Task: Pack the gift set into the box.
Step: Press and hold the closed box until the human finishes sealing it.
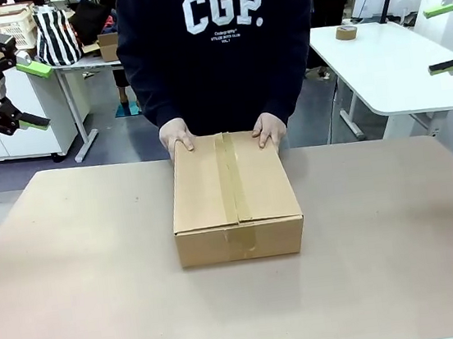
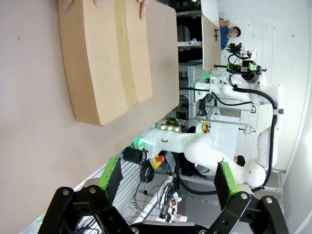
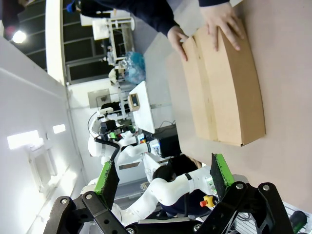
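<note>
Brown cardboard takes up the middle of the front view. The box sits at the centre of the table with its flaps down and a strip of tape along the top seam. A person stands at the far side with one hand and the other hand resting flat on the far edge of the lid. The left gripper hangs high at one side and the right gripper high at the other. Both are well apart from the box, spread wide and holding nothing.

In the left wrist view the box lies farther off on the table, closed, with the taped seam plain to see. The left gripper shows its green pads far apart, with only air between them.

In the right wrist view the right gripper is just as wide and just as empty. Beyond it the person's hands rest on the far end of the box.

With the box shut, I cannot tell whether the gift set is inside. If it is, the packing looks finished and only the sealing or handing off is left. If it is not, the flaps have yet to be opened and nothing is done.
</note>
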Motion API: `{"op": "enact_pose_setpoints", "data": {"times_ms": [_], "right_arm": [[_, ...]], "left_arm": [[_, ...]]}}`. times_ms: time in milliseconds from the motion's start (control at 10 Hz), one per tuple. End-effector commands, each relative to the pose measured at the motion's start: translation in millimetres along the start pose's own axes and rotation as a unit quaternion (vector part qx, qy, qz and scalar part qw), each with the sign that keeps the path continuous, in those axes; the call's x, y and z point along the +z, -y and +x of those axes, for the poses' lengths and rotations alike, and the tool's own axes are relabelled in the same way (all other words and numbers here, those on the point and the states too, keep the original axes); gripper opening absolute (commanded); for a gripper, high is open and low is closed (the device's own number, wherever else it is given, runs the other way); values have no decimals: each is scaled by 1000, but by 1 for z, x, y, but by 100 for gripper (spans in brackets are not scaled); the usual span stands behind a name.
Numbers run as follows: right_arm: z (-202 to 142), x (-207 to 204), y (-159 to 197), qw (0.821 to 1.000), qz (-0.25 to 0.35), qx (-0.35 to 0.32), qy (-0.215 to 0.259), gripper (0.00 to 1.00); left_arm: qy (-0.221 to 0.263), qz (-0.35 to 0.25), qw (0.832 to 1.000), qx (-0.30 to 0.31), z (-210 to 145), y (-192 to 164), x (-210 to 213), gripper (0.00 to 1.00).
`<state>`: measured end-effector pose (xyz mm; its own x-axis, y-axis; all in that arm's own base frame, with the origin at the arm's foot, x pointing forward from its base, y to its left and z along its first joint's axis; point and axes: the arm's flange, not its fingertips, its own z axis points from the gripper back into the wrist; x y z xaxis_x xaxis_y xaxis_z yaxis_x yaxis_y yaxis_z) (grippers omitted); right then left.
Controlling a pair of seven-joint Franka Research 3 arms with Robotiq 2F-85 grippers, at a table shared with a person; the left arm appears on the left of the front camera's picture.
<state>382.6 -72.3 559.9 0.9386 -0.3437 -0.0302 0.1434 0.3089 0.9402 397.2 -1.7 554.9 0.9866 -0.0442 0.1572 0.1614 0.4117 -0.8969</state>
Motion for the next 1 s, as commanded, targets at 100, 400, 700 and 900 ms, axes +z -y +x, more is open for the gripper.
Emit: {"op": "enact_pose_setpoints", "data": {"times_ms": [100, 400, 700, 900], "right_arm": [[0, 3, -3, 1000, 7, -4, -3, 100], [0, 0, 0, 1000, 0, 0, 0, 100], [0, 0, 0, 1000, 0, 0, 0, 100], [3, -21, -5, 998, -14, 52, -19, 100]], "left_arm": [[-6, 3, 1000, -7, -1, -1, 2, 100], [0, 0, 1000, 0, 0, 0, 0, 100], [0, 0, 1000, 0, 0, 0, 0, 100], [-1, 1, 1000, 0, 0, 0, -2, 100]]}}
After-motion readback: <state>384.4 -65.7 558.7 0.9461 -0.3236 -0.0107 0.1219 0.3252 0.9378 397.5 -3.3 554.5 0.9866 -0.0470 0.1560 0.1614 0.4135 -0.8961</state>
